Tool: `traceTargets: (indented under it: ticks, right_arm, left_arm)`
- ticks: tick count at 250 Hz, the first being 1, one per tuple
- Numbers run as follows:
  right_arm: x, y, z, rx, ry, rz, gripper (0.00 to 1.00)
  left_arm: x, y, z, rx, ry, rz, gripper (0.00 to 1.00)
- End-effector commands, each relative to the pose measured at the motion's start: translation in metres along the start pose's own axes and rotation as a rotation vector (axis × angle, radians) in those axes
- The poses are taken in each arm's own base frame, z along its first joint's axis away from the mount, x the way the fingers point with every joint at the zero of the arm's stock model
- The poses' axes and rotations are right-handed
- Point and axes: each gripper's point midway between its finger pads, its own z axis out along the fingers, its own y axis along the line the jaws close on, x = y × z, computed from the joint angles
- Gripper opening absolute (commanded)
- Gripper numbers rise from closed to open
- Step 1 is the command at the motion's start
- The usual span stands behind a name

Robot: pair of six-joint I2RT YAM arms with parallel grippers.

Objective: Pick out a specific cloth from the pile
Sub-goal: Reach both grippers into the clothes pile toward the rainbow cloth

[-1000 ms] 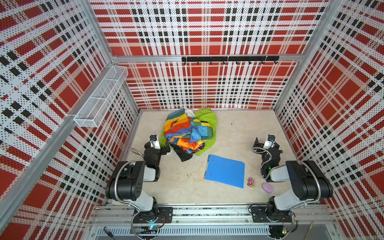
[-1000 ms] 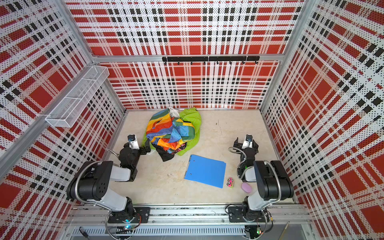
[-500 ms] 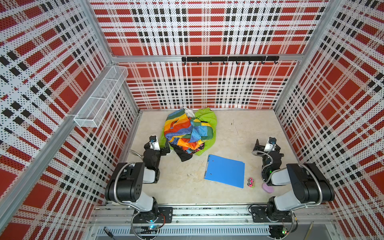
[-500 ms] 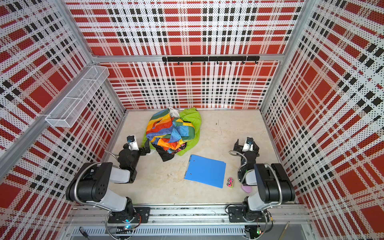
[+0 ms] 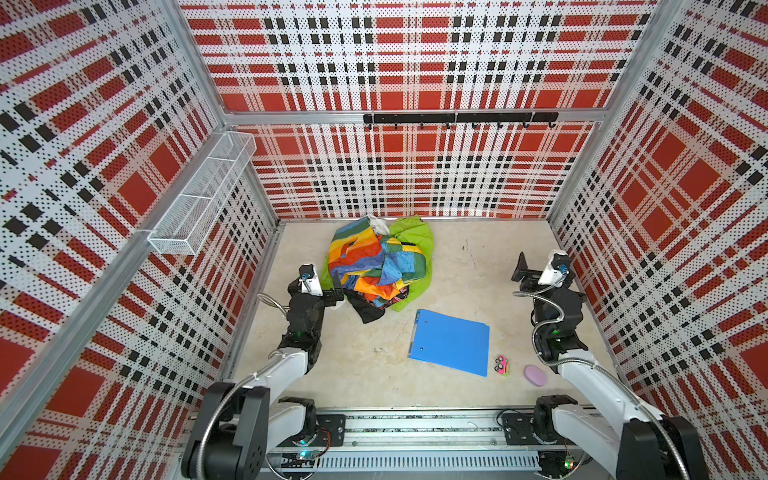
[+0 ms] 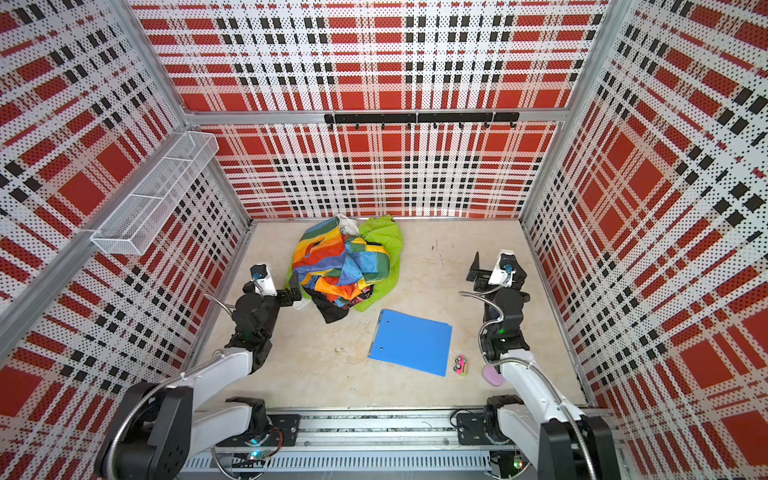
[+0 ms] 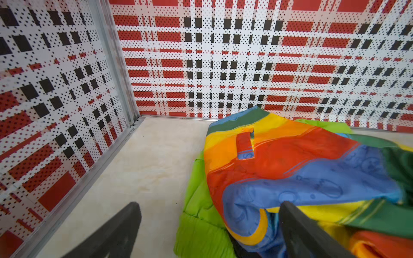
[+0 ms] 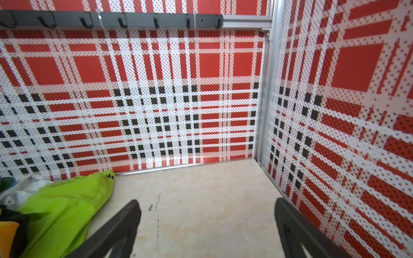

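Landmark: the blue folder (image 5: pixel 451 343) lies closed and flat on the beige table (image 5: pixel 478 257), toward the front.
Heap: the pile (image 5: pixel 376 270) sits beyond the folder and to its left, close to the back wall. It is a jumble of mixed fabrics.
Wanted piece: the cloth (image 5: pixel 413 237), lime green, is mostly buried. It shows along the side of the pile that faces the folder and again at the back. One fold comes just beside the folder's far left corner, and as far as I can see it does not touch it.
Hem: its ribbed hem (image 7: pixel 199 225) peeps out on the side of the pile away from the folder, under the rainbow patchwork cloth (image 5: pixel 365 266).
On top: the rainbow patchwork cloth covers most of the heap, with a scrap of white fabric (image 5: pixel 379 224) at the back. A black garment (image 5: pixel 368 311) spills out in front, left of the folder's far corner.
Left side: the left gripper (image 7: pixel 209 210) is spread wide and holds nothing. It is low at the pile's edge farthest from the folder, with the green hem lying between its fingers. One finger (image 7: pixel 297 223) overlaps the rainbow cloth, and I cannot tell whether it touches.
Right side: the right gripper (image 8: pixel 207 210) is spread wide and empty, over bare table beyond the folder and to its right, well apart from the pile.
Odds and ends: a pink toy car (image 5: pixel 502 366) sits just right of the folder's near right corner, with a lilac oval (image 5: pixel 535 375) a little further right.
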Motion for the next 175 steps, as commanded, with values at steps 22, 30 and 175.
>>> traceTargets:
  ticks: [22,30,175]
  right_arm:
    - [-0.015,0.045,-0.003,-0.141,0.067,0.068,1.00]
    - [-0.017,0.054,-0.004,-0.147,0.068,0.069,0.99]
    - [0.032,0.210,-0.025,-0.420,0.365,0.253,1.00]
  left_arm:
    - [-0.024,-0.019,-0.003,0.031,0.084,-0.120,0.99]
    - [-0.028,-0.024,-0.002,0.051,0.096,-0.129,0.99]
    - [-0.010,-0.131,0.013,0.315,0.379,-0.028,0.99]
